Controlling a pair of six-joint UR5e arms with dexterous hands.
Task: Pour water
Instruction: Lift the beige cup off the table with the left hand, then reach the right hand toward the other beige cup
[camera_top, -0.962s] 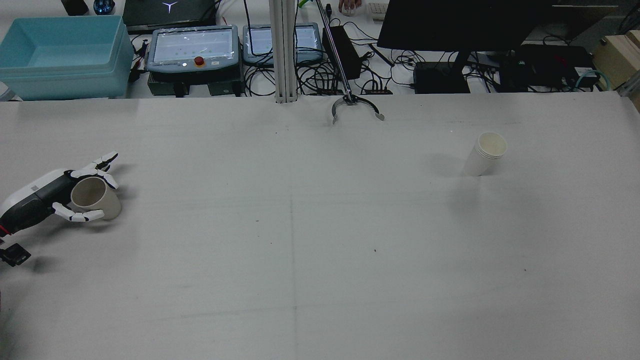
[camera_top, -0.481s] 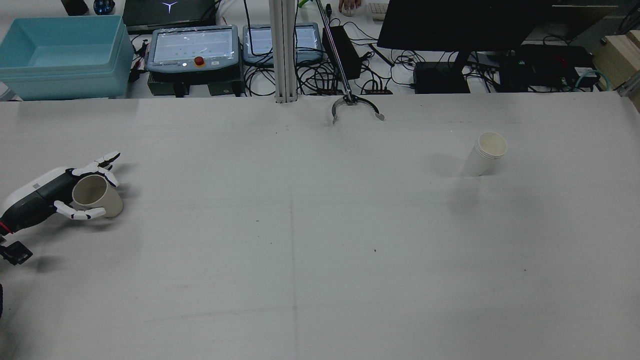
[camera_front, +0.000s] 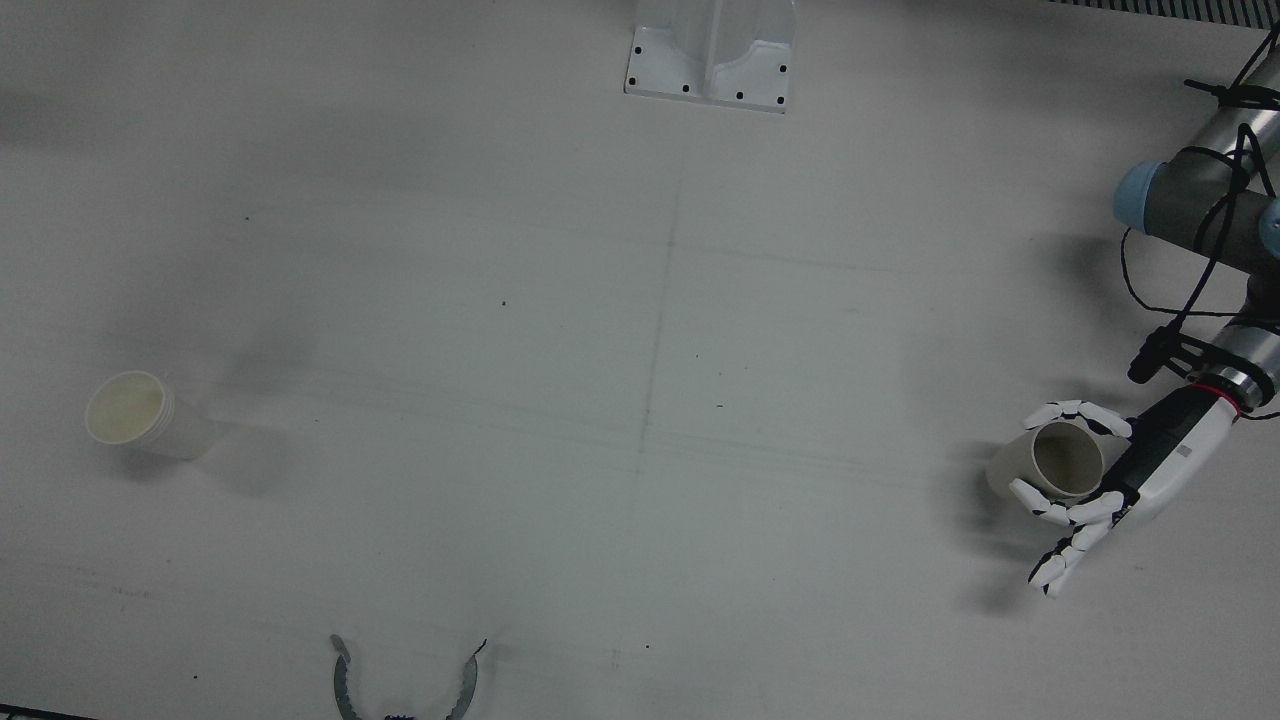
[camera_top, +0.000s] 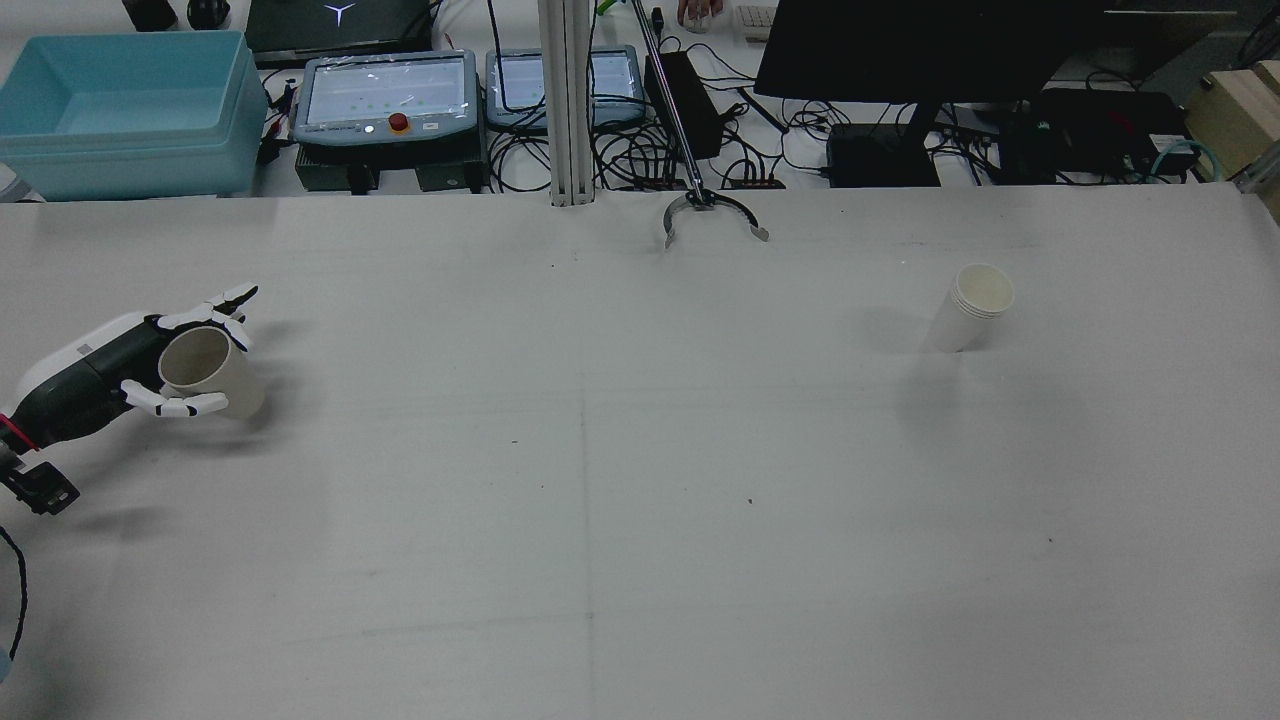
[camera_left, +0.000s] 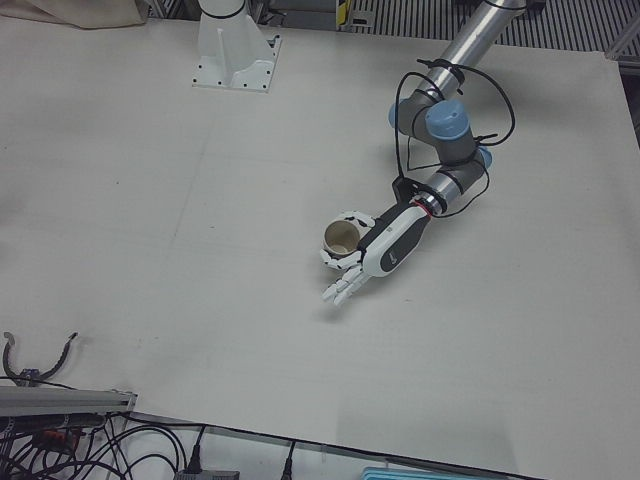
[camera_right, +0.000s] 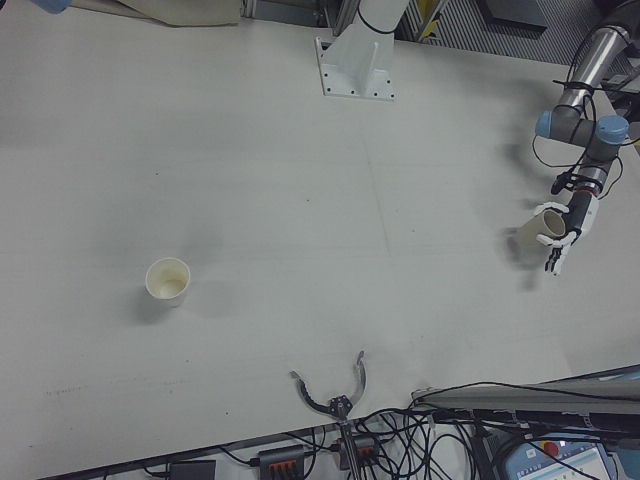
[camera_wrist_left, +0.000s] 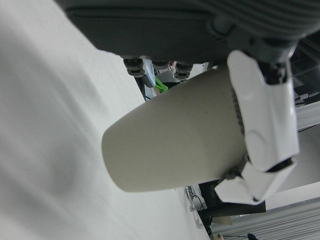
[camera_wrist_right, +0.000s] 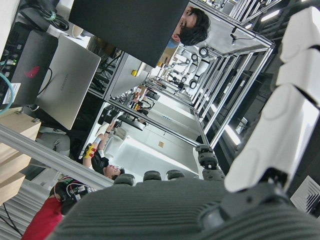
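Observation:
My left hand (camera_top: 110, 375) is shut on a beige paper cup (camera_top: 215, 372) at the table's left edge and holds it a little above the surface, its mouth tilted. The hand (camera_front: 1130, 470) and the cup (camera_front: 1050, 462) also show in the front view, and in the left-front view the hand (camera_left: 388, 243) holds the cup (camera_left: 340, 238). In the left hand view the fingers (camera_wrist_left: 260, 125) wrap the cup (camera_wrist_left: 175, 150). A stack of white paper cups (camera_top: 968, 305) stands upright far to the right, also in the front view (camera_front: 140, 412). My right hand (camera_wrist_right: 200, 200) shows only in its own view, raised off the table, holding nothing.
A metal grabber claw (camera_top: 710, 212) lies at the table's far edge. Behind it stand a blue bin (camera_top: 120, 110), teach pendants (camera_top: 390, 95), cables and a monitor. A white pedestal base (camera_front: 710, 55) is bolted at the table's robot side.
My left hand has lifted the beige cup and carried it a little forward and to the right. The white cup stack has not moved.

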